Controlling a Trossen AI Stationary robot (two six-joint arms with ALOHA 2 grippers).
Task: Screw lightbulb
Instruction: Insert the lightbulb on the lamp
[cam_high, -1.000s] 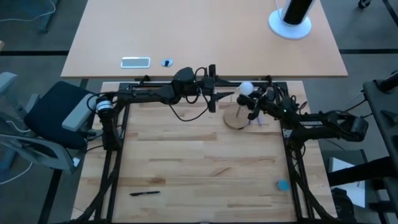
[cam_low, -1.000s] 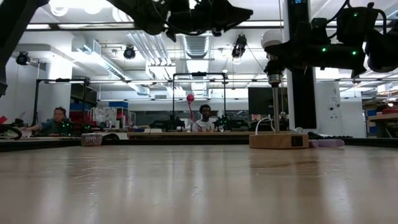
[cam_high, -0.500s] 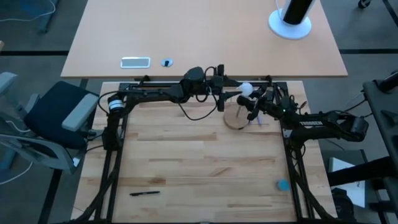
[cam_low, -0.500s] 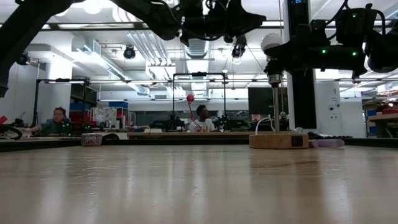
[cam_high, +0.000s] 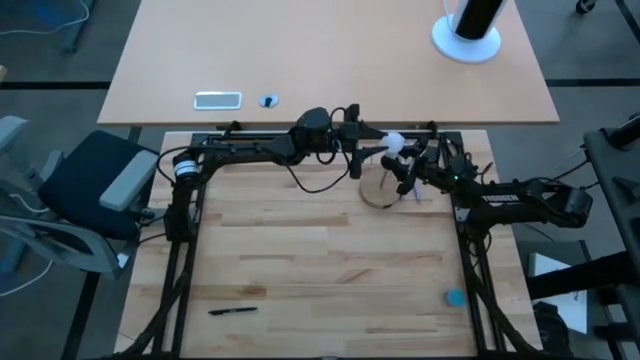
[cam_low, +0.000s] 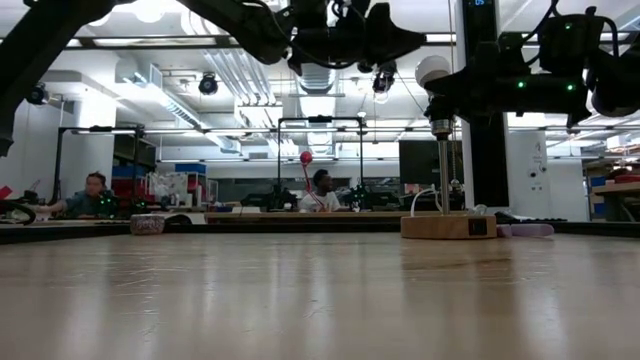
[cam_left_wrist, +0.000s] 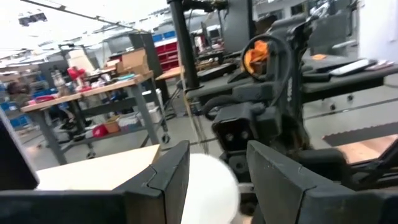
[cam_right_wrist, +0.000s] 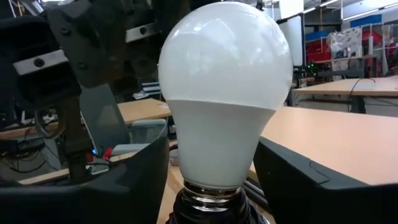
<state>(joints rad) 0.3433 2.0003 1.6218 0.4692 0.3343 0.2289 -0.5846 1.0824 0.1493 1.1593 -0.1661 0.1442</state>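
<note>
The left gripper (cam_high: 372, 150) reaches in from the left at the table's far edge, its fingers (cam_left_wrist: 166, 174) spread on either side of the lightbulb (cam_high: 395, 142) without visibly pressing it. The bulb stands upright in the socket atop the silver post (cam_low: 442, 170) of the round wooden disc (cam_high: 378, 193) (its metal thread only partly showing). From the right, the right gripper (cam_right_wrist: 211, 180) sits lower, fingers wide apart flanking the bulb's neck, gripping nothing.

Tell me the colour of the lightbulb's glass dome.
Frosted white; the lightbulb shows best in the right wrist view.
</note>
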